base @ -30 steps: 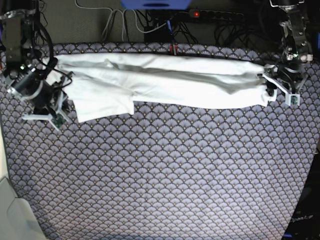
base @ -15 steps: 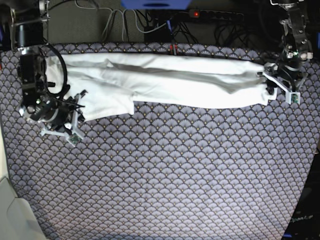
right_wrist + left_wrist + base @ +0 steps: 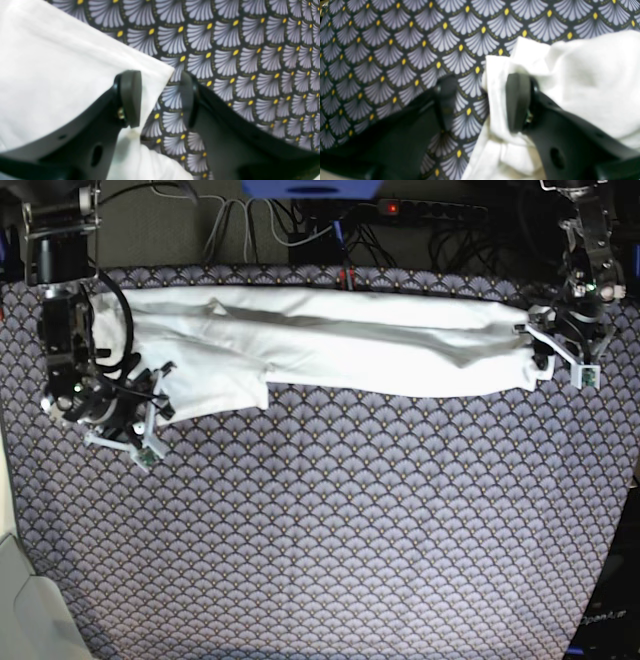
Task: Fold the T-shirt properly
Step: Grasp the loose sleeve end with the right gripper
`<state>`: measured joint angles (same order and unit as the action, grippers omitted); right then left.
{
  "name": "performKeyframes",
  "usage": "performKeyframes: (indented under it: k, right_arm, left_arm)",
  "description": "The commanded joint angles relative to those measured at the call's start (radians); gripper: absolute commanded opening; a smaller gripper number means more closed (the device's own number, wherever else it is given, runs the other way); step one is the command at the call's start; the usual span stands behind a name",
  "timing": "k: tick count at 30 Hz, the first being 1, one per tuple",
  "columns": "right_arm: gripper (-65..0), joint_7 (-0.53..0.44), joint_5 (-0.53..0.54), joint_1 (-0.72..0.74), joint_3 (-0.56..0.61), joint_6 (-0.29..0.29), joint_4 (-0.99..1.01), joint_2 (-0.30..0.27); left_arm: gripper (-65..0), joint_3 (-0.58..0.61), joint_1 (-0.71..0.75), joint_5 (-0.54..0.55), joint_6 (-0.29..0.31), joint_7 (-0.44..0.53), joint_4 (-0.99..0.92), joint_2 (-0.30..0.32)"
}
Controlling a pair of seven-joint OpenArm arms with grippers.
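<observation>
Both grippers, left (image 3: 480, 102) and right (image 3: 160, 100), gape with only a shirt (image 3: 340, 345) corner between the jaws, so closing could miss layers.

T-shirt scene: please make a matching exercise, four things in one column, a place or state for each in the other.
Things:
1. T-shirt
2. left gripper
3. right gripper
4. power strip

Places or states:
A. open at the shirt's corner
B. beyond the table's far edge
C. folded into a long white band
D. open over bunched cloth

Pairs: 1-C, 2-D, 3-A, 4-B
</observation>
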<state>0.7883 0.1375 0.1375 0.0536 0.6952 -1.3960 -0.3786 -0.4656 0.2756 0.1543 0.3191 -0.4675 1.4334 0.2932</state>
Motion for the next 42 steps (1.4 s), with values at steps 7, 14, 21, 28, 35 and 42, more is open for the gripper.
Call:
performKeyframes:
  k: [7,14,21,28,35,42]
  right_arm:
    - [-37.9,-0.016,0.007,0.030,-0.005,0.003,-0.015,-0.007]
    - [-37.9,-0.016,0.007,0.072,-0.004,0.003,0.071,-0.007]
    - [-37.9,-0.016,0.007,0.073,-0.004,0.003,0.097,-0.004]
    - [-38.5,-0.016,0.007,0.069,-0.004,0.003,0.102,-0.003]
    - [-40.0,-0.017,0.007,0.086,-0.004,0.003,0.203,-0.003]
    - [-65.0,-0.014,0.007,0.086,-0.004,0.003,0.205,-0.007]
  left_arm:
    - [-32.5,-0.003,-0.005,-0.003,0.005,-0.003,0.013,0.008]
    - [-32.5,-0.003,-0.005,-0.003,0.005,-0.003,0.013,0.007]
    - [-32.6,-0.003,-0.006,-0.003,0.005,-0.003,0.013,0.007]
    - [-32.6,-0.003,-0.006,-0.002,0.005,-0.003,0.013,0.007]
    - [-32.6,-0.003,-0.006,0.001,0.005,-0.003,0.013,0.007]
    - [-32.6,-0.003,-0.006,0.001,0.005,-0.003,0.013,0.007]
